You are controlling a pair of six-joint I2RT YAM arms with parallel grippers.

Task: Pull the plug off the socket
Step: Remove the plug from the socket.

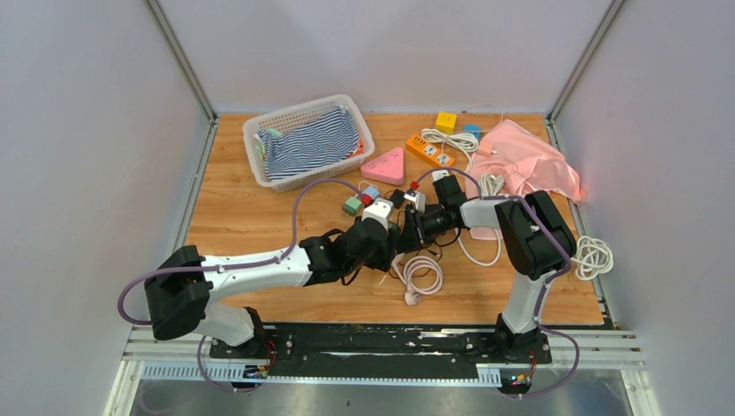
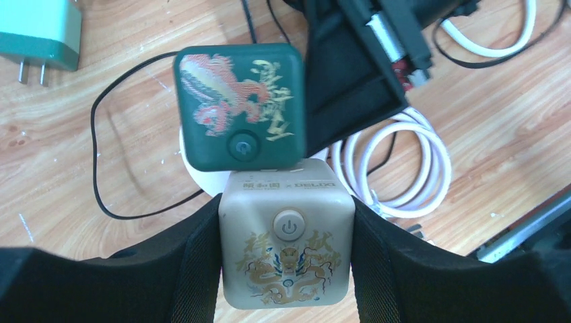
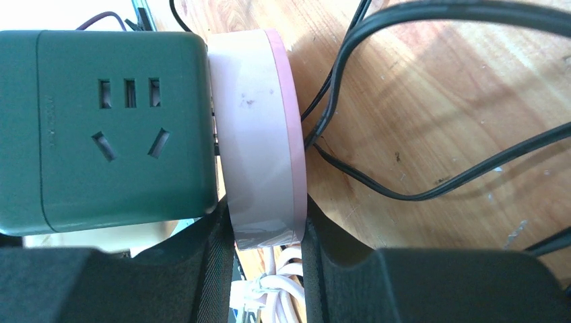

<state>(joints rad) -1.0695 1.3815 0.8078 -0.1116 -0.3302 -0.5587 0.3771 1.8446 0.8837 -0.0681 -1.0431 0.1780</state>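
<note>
The round plug (image 3: 259,141), a white disc with a pink rim, sits centre-left in the right wrist view. It stands on edge there: its flat faces look left and right, and its short axis runs horizontally into the side of the green socket cube (image 3: 108,128) at its left. Disc and cube are almost touching, and short metal pins (image 3: 215,138) show in the thin gap between them. The cube's face with the socket holes is turned toward the camera.

The right gripper (image 3: 266,214) is nearly closed, with the disc's lower edge pinched between its black fingers (image 3: 202,269).

In the left wrist view the green cube lies upper centre, printed top up. Its lower edge overlaps a beige socket cube (image 2: 288,252) just below, which the left gripper (image 2: 287,210) clamps from both sides with its jaws about half spread. Whether the two cubes are joined cannot be told.

Thin black cords (image 3: 404,182) cross the wooden table (image 3: 438,101), and a coiled white cable (image 2: 404,168) lies right of the cubes. From above, both grippers meet near the table's middle. A basket (image 1: 256,139) stands upper left, with a pink cloth (image 1: 529,160) upper right.
</note>
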